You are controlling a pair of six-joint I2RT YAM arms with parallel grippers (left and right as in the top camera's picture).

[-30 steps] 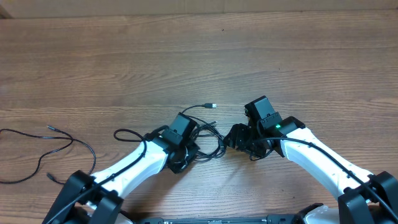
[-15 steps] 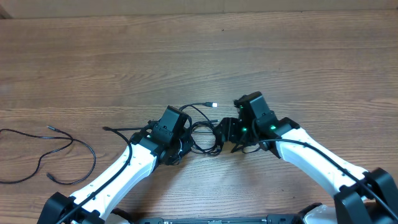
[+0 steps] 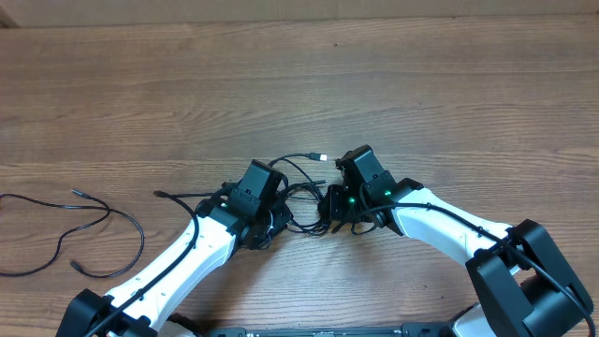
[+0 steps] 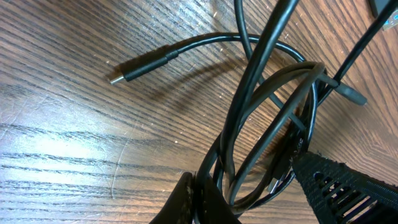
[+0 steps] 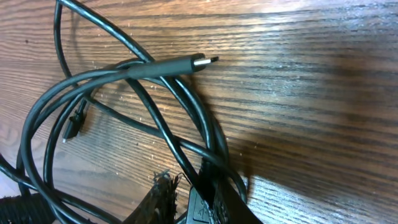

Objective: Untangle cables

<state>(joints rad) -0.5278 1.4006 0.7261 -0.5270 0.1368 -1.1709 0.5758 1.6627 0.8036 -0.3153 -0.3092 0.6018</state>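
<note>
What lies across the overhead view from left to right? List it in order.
loose cable, lying apart at the far left → left gripper → tangled cables → right gripper

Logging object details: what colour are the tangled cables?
Black cables, silvery plug tip; clearest in the right wrist view.

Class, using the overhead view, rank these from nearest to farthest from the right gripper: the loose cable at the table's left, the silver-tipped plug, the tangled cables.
1. Tangled cables, at the right gripper, centre.
2. Silver-tipped plug, just beyond, farther up the table.
3. Loose cable, far left.
</note>
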